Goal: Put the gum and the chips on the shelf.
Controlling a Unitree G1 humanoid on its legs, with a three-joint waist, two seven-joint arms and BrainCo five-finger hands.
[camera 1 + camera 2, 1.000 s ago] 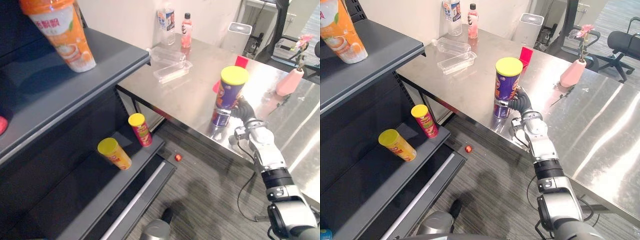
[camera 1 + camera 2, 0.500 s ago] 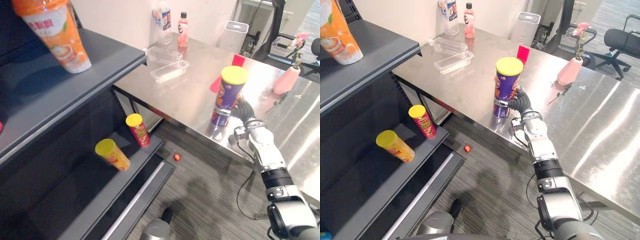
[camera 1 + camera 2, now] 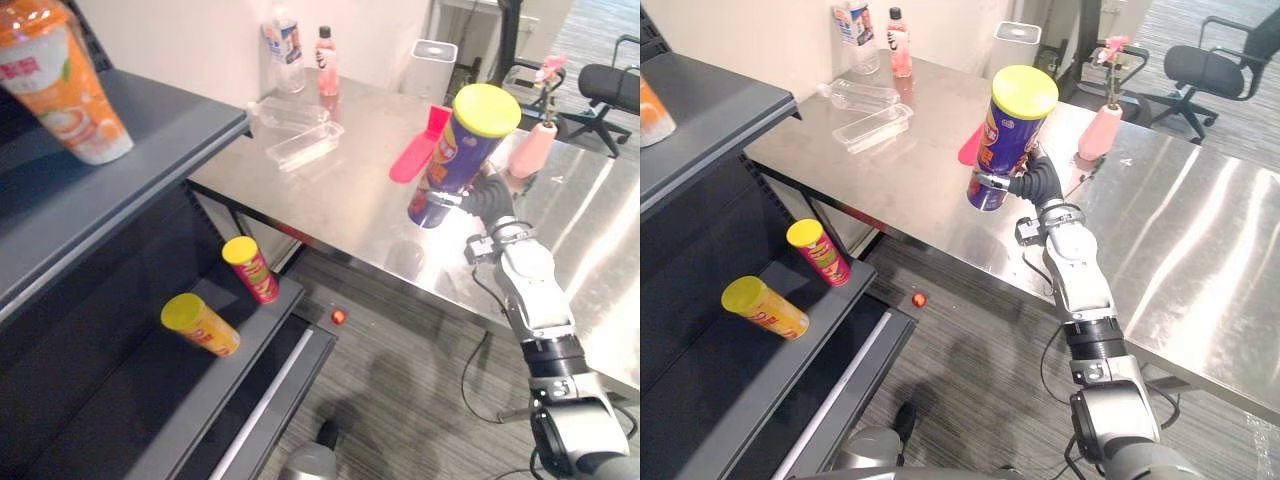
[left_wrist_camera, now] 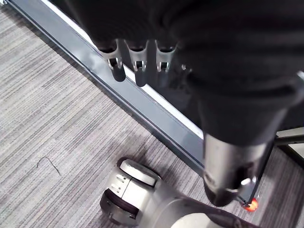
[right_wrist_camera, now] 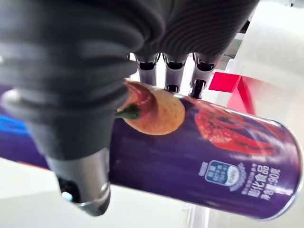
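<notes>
Right hand [image 3: 1038, 186] is wrapped round the lower body of the purple chips can [image 3: 458, 150], fingers on one side and thumb on the other, and holds it clear of the steel table [image 3: 340, 200] near that table's front edge. The can's long axis is tilted: the yellow lid points up and leans toward the robot's right, the base down toward its left. The dark shelf [image 3: 150, 400] lies well apart on the robot's left, across a strip of floor, so the coming move looks like a long sweep leftward, with the can needing to come upright before it is set down. On the lower board a red can [image 3: 250, 268] stands near the front corner and a yellow can [image 3: 200, 325] stands just beside it, with bare board behind them. The left hand [image 4: 137, 66] hangs with relaxed fingers over the floor by the shelf's base, holding nothing. I cannot pick out the gum with certainty.
</notes>
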